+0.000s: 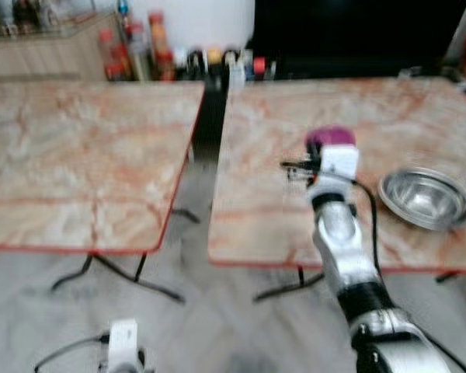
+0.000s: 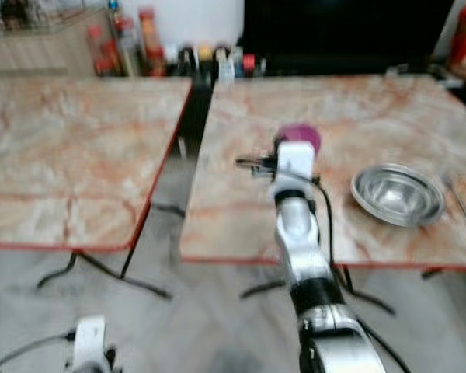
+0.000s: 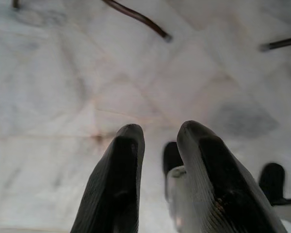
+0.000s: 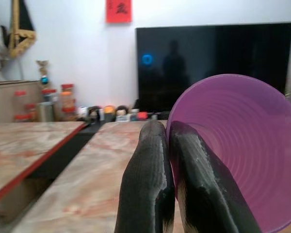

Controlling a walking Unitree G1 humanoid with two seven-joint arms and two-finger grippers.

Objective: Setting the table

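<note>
Purple cup (image 4: 237,145) is pinched at its rim by our right claw (image 4: 172,184) above the marble surface (image 1: 256,155); steel bowl (image 1: 426,197) nearby; left claw (image 3: 160,160) slightly spread.

1. Two tables with pink marble tops and red edges stand side by side, with a dark gap between them.
2. The left table (image 1: 85,155) fills the left half of the frame.
3. The right table (image 1: 272,194) fills the right half. A shiny metal bowl (image 1: 426,198) sits on it at the right edge.
4. The floor (image 1: 210,311) below is pale grey tile.
</note>
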